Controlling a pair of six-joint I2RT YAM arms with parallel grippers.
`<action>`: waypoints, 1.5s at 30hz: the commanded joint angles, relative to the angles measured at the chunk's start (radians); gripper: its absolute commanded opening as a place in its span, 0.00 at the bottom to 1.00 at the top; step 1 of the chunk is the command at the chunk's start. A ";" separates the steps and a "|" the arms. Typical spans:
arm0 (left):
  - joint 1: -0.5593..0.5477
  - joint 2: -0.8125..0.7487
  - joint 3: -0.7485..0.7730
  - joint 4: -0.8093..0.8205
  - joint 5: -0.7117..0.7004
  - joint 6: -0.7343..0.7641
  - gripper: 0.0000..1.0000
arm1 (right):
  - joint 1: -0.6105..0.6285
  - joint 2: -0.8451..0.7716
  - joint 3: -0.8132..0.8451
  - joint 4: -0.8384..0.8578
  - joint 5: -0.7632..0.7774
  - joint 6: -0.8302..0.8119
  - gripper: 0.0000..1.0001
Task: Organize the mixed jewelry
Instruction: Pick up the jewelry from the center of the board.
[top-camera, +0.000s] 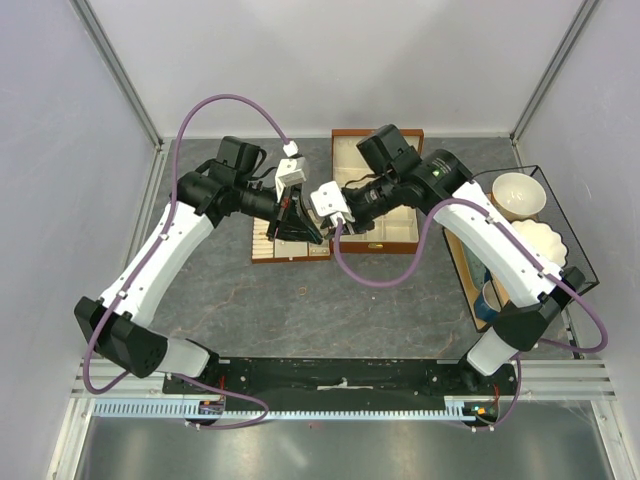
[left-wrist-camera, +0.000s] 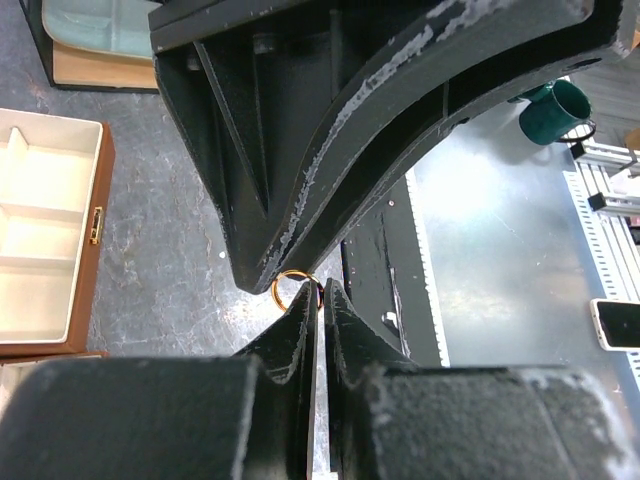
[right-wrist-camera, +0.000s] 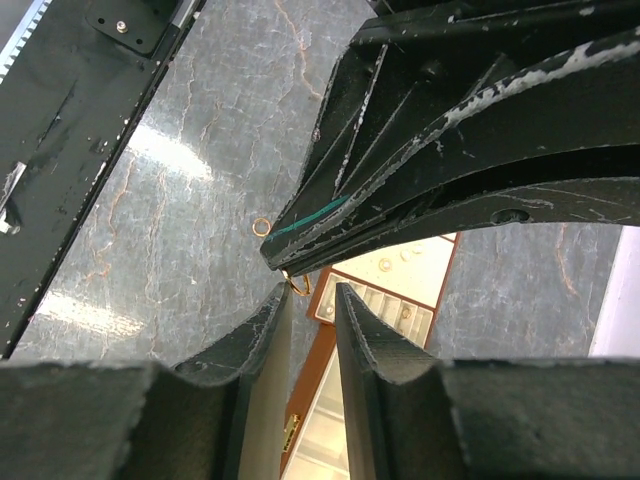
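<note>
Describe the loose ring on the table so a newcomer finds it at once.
Start on the grey marbled tabletop, in the bare stretch between the black base rail and the cream slotted tray. A small gold ring lies flat there, alone; the other ring nearby is pinched at the tips of the left gripper.

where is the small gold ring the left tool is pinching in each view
left wrist: small gold ring mid-frame, pinched in the left tool's tips.
right wrist: just left of centre, hanging from that tool.
top external: too small to make out at that tool's tip.
shared landmark: brown wooden cream-lined box.
</note>
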 joint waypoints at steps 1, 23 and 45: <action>-0.005 -0.036 -0.004 0.030 0.064 0.039 0.08 | 0.012 -0.023 -0.011 0.036 -0.015 -0.011 0.31; 0.001 -0.050 -0.036 0.077 0.058 -0.004 0.14 | 0.031 -0.043 -0.036 0.036 -0.022 -0.003 0.06; 0.069 -0.210 -0.120 0.225 -0.202 -0.125 0.58 | 0.031 -0.035 -0.042 0.102 0.082 0.196 0.00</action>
